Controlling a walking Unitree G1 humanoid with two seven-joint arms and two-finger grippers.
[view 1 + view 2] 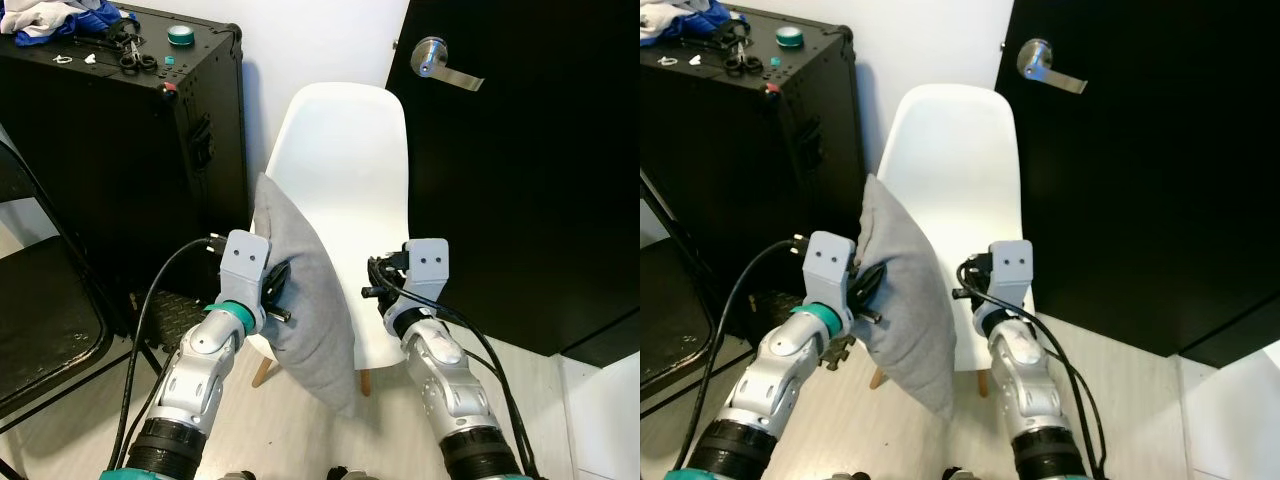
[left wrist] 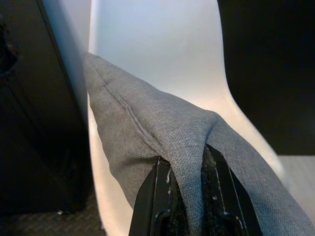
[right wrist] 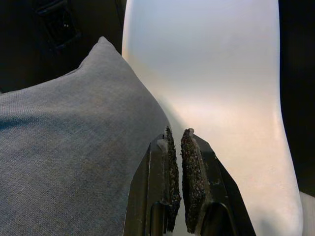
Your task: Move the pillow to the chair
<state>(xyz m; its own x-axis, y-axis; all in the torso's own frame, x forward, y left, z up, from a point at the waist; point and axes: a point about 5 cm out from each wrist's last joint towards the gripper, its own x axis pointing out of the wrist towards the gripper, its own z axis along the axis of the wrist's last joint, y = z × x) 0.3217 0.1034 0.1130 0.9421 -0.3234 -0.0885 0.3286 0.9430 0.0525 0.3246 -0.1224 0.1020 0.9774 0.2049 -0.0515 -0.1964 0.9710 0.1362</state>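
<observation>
my left gripper (image 2: 189,191) is pinched tight on a fold of the grey pillow (image 1: 305,300), which hangs on edge just ahead of it, in front of the white chair (image 1: 345,170); the pillow hides the chair's near left edge and the fingertips are buried in cloth. my right gripper (image 3: 177,147) sits beside the pillow over the seat, its fingers nearly together on nothing. no writing i can read anywhere.

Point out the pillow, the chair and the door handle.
pillow (image 1: 310,300), left eye view, middle of its grey face.
chair (image 1: 345,160), left eye view, bare white backrest.
door handle (image 1: 432,55), left eye view, round silver base of the lever.
</observation>
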